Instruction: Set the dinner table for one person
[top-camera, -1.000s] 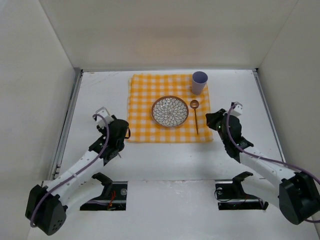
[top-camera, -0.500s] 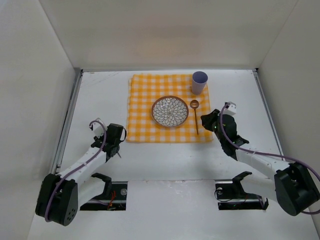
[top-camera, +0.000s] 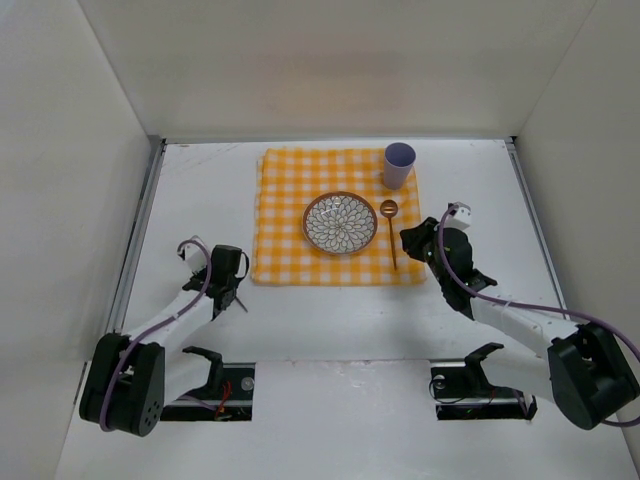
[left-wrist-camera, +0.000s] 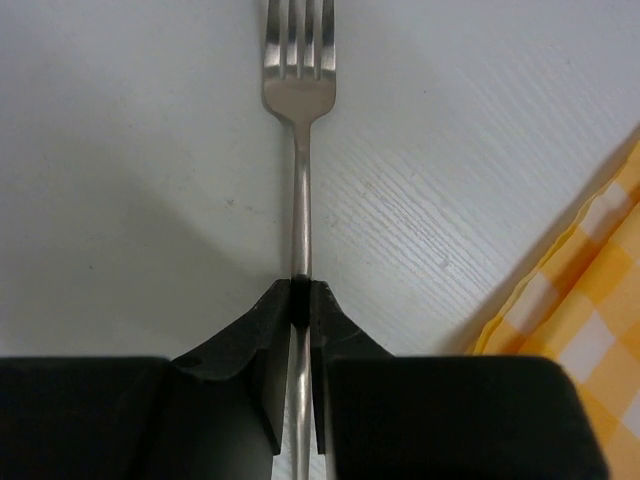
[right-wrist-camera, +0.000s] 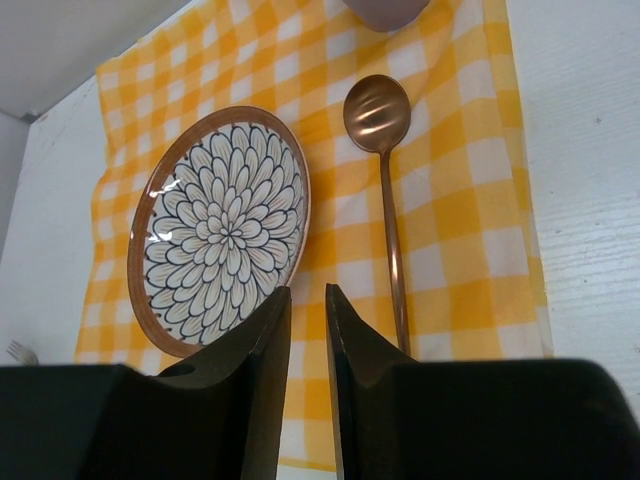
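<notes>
Top view: the table (top-camera: 200, 190) carries a checked cloth (top-camera: 290, 190) at its middle, with the plate (top-camera: 340, 223) on it, the spoon (top-camera: 390, 232) just right of the plate and the cup (top-camera: 399, 165) at the cloth's far right corner. Setting looks mostly done; no fork shows beside the plate, so that is what's left, as far as I can judge. The left arm (top-camera: 175, 318) is folded low near the cloth's near left corner; the right arm (top-camera: 510, 320) reaches in to the cloth's right edge, by the spoon handle. Left wrist: the left gripper (left-wrist-camera: 301, 292) is pressed onto the handle of the fork (left-wrist-camera: 298, 150), which lies flat on bare table, tines pointing away, cloth corner off to the right. Right wrist: the right gripper (right-wrist-camera: 307, 300) hangs tilted over the cloth's near edge, jaws a narrow slit apart with nothing between them, plate and spoon ahead, fork tines just visible at far left.
</notes>
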